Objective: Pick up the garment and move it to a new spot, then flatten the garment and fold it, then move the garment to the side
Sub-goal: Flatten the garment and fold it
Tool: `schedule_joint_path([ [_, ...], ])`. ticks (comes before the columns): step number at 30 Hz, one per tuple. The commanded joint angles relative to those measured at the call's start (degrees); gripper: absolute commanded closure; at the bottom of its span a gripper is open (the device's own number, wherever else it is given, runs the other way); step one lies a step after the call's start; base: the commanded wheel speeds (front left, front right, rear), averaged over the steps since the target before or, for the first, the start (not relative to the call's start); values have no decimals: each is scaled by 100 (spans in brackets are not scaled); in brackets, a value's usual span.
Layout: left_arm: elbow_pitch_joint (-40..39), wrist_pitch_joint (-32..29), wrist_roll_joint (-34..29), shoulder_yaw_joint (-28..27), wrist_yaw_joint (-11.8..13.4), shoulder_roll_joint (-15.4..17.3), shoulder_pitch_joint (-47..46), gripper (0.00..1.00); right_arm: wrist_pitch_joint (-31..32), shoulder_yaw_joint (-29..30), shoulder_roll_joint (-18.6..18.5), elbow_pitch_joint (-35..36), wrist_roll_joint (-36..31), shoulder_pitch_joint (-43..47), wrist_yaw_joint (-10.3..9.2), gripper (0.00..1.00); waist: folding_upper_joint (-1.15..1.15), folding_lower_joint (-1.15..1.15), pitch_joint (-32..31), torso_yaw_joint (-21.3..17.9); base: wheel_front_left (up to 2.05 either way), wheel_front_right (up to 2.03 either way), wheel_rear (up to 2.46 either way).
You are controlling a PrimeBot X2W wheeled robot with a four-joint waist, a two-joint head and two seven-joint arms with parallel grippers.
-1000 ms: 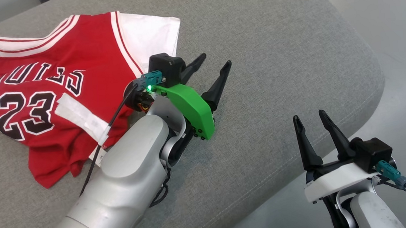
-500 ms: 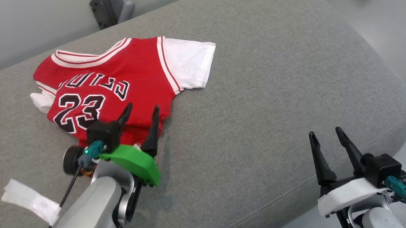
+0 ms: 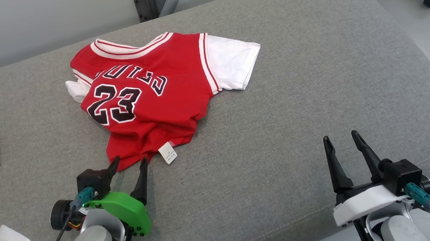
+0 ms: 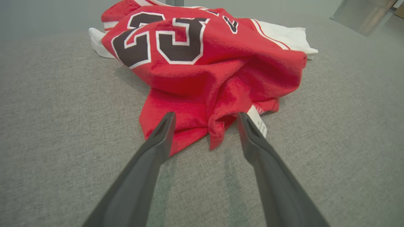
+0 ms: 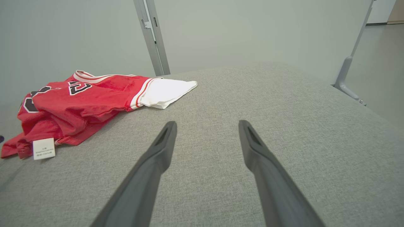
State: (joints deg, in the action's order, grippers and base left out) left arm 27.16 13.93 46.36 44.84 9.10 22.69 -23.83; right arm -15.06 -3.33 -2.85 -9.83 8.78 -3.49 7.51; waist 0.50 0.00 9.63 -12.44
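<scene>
A grey fabric cushion carried the crumpled red number-23 jersey left of centre. The left gripper stood released at the jersey's near hem. The right gripper gaped empty, well apart.

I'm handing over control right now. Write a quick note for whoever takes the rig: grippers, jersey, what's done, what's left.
Left gripper: open, empty, fingertips at the near hem of the jersey; the left wrist view shows a bunched fold between them.
Right gripper: open, empty, over bare cushion, clear of the jersey.
Jersey: on the cushion, number side up, lower half rumpled, tag out at the hem.
Done: no flattening or folding shows; can't tell if it was moved.
Left: grasp the hem, flatten, fold, move aside.
</scene>
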Motion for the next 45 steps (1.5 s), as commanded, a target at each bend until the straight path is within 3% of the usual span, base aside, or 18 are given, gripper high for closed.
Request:
schedule_joint_path([
  [1,57,3,-33,15,-46,13,-18,0,-17,-11,-9,2,-16,-70,-4,0,-50,0,59,7,0,0,0],
  [16,794,-77,20,146,-352,-240,-402,0,-17,-20,-9,0,58,-155,-4,0,-50,0,208,-234,0,0,0],
  [17,841,-73,25,149,-366,-242,-413,12,-17,-21,-9,0,61,-152,-4,0,-50,0,208,-248,0,0,0],
  [18,875,-64,27,152,-401,-243,-429,62,-17,-17,-8,-2,59,-147,-4,0,-50,0,206,-261,0,0,0],
  [19,904,-54,35,153,-427,-248,-443,98,-17,-9,-9,-2,61,-140,-4,0,-50,0,206,-270,0,0,0],
  [25,998,-11,-31,213,-554,-282,-514,100,-17,60,-9,1,70,-73,-4,0,-50,0,171,-235,0,0,0],
  [30,635,68,-218,162,-425,-113,-453,100,-18,109,-8,-22,32,24,-4,0,-50,0,47,-85,0,0,0],
  [37,-1017,-114,-505,166,145,684,152,100,-17,191,-7,-14,-5,227,-4,0,-50,0,-170,283,0,0,0],
  [38,-1017,-114,-505,166,145,684,152,100,-17,191,-7,-14,-5,227,-4,0,-50,0,-170,283,0,0,0],
  [45,-2289,-569,-592,271,750,1549,1017,100,-18,188,-9,13,-93,291,-4,0,-50,0,-283,681,0,0,0],
])
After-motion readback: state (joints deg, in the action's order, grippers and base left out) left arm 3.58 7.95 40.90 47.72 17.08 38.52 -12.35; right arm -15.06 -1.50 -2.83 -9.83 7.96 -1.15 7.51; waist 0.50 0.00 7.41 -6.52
